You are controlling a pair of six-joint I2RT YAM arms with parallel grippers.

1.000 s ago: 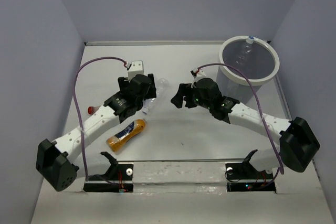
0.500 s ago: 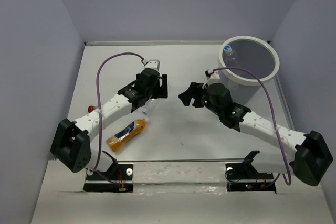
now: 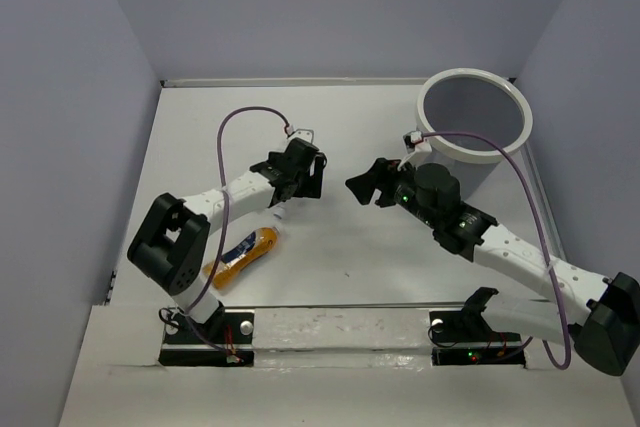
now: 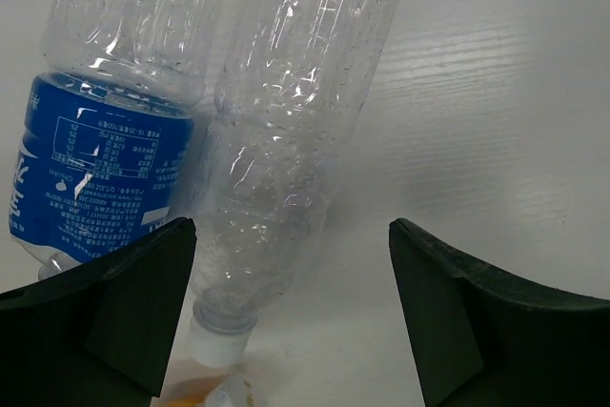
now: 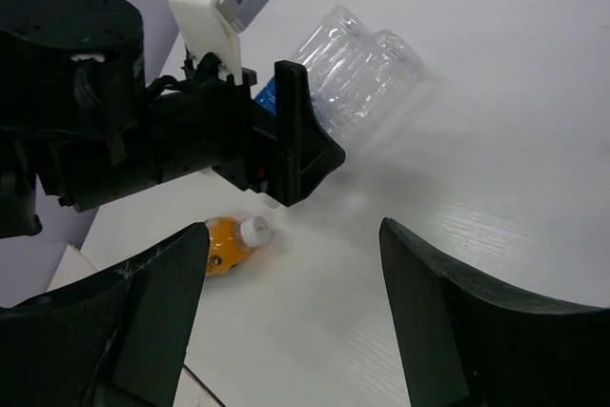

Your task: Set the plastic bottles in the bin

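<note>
— How many bottles lie on the table?
— Four. Two are clear: one plain bottle and one blue-label bottle. The third is the only orange bottle, the fourth a red one.
— Any inside the bin?
— There is one bin. I cannot tell whether it holds a bottle.
— Arms?
— Two: the left arm and the right arm. Each carries one gripper, so two: the left gripper and the right gripper. Each has two fingers, four altogether.
— Cables?
— Two purple ones: the left cable and the right cable.
</note>
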